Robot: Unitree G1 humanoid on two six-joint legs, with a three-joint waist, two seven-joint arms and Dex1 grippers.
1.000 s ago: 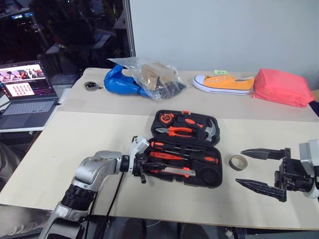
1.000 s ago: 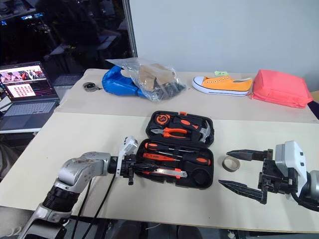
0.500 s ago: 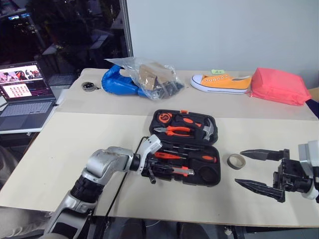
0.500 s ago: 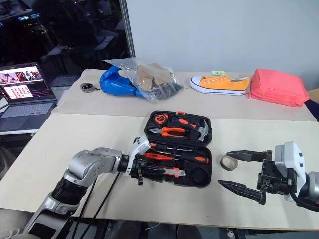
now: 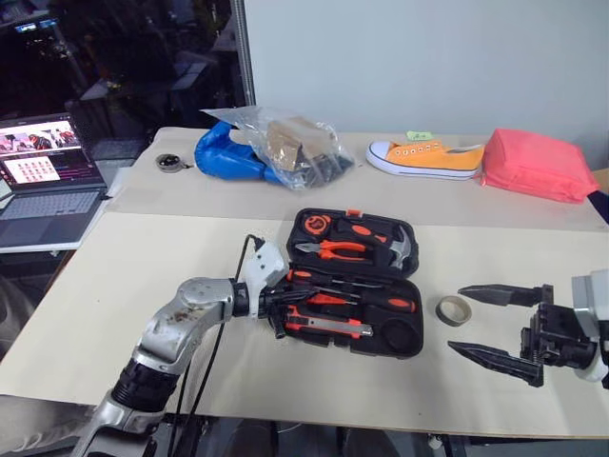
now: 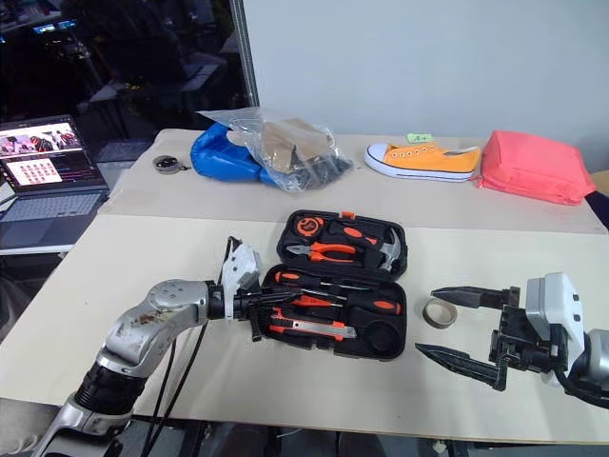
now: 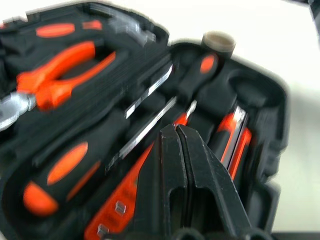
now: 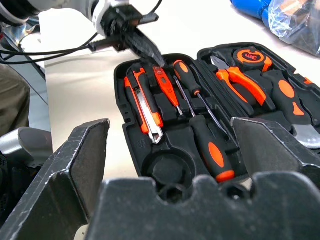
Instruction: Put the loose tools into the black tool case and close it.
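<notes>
The black tool case [image 5: 407,338] lies open in the middle of the table. Its near half holds two long screwdrivers [image 5: 369,301], a slim orange screwdriver [image 8: 166,90] and the utility knife [image 5: 329,327]. Pliers [image 5: 331,251] and a hammer sit in the far half. My left gripper [image 5: 284,307] is shut and empty at the case's left edge, its tips over the slim screwdriver's handle end. The tape roll [image 5: 454,309] rests on the table right of the case. My right gripper [image 5: 456,320] hovers open near the table's front right, its tips pointing at the roll.
Along the far edge lie a blue boxing glove partly under a clear plastic bag [image 5: 271,148], an orange shoe [image 5: 425,157] and a pink pouch [image 5: 540,167]. An open laptop [image 5: 48,181] stands off the table's left side. A small round object [image 5: 172,163] sits far left.
My left wrist has rolled and risen slightly at the case's left edge, staying shut. The right gripper has kept still and open.
</notes>
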